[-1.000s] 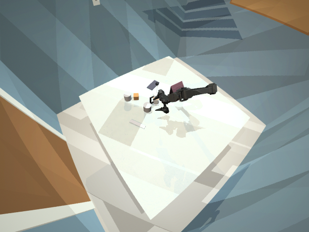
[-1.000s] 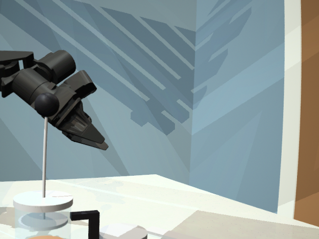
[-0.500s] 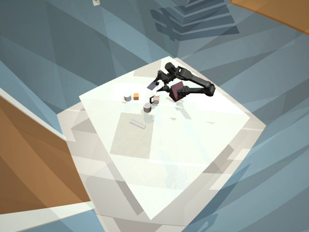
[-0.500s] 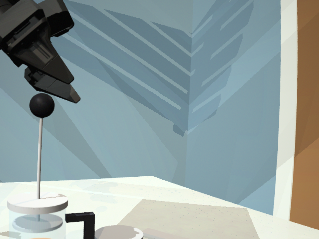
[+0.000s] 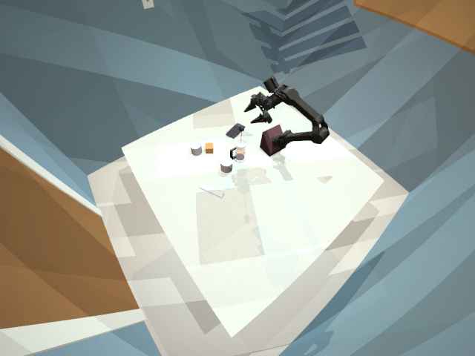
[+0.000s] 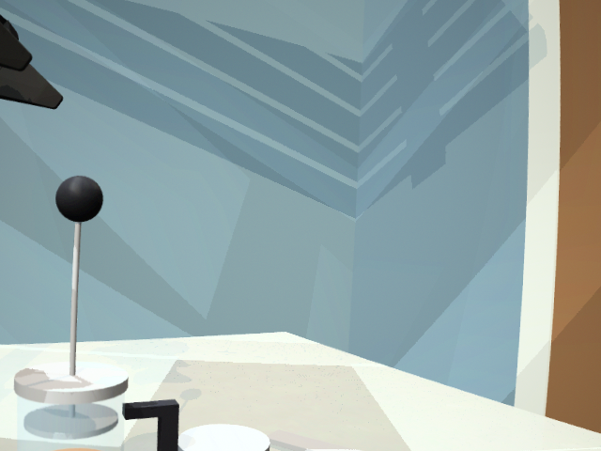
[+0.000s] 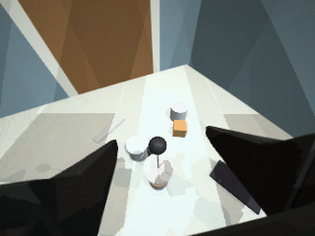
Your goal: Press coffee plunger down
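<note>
Standing upright on the tabletop [image 5: 299, 230] [image 6: 461, 417] [image 7: 89, 103], the press [image 5: 240, 151] [image 6: 69, 388] [image 7: 158, 174] has its plunger raised, the black knob [image 5: 241, 128] [image 6: 79, 198] [image 7: 157, 146] well above the lid on a thin rod. Spread wide with nothing in its grasp, the pincer [image 5: 247, 116] [image 7: 162, 137] hangs higher than the knob and apart from it, on the arm's reach over the tabletop. One cup [image 5: 226, 165] [image 6: 223, 439] [image 7: 137, 147] sits just beside the press near its black handle [image 5: 232, 153] [image 6: 167, 419], while another cup [image 5: 196, 149] [image 7: 178, 111] stands farther off, beside an orange block [image 5: 208, 147] [image 7: 180, 128].
</note>
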Available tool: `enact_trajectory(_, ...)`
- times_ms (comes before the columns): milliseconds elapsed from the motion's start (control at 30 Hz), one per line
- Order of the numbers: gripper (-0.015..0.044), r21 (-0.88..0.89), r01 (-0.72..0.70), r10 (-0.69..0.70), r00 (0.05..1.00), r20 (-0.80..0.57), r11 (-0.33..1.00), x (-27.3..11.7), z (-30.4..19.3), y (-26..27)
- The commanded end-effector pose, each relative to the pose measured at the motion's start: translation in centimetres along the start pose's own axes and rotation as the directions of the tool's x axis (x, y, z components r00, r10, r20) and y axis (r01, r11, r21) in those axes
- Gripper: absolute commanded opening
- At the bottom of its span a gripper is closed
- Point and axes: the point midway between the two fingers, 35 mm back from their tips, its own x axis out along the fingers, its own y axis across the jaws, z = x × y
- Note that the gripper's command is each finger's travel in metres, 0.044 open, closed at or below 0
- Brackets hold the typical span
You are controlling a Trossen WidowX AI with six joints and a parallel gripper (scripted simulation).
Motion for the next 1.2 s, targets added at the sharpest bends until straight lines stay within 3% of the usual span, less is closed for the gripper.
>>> enact_trajectory(0, 0.044, 0.002, -0.011, 0.011, 1.0, 0.006, 1.0, 1.1, -2.1, 0.1)
enact_trajectory(133, 0.044, 0.002, -0.011, 0.011, 1.0, 0.006, 1.0, 2.3, -4.2, 0.2)
enact_trajectory(1133, 0.044, 0.0, -0.013, 0.013, 1.0, 0.008, 1.0, 6.3, -4.1, 0.3)
enact_trajectory(1167, 0.0414, 0.0, -0.013, 0.013, 1.0, 0.008, 1.0, 6.3, -4.1, 0.3)
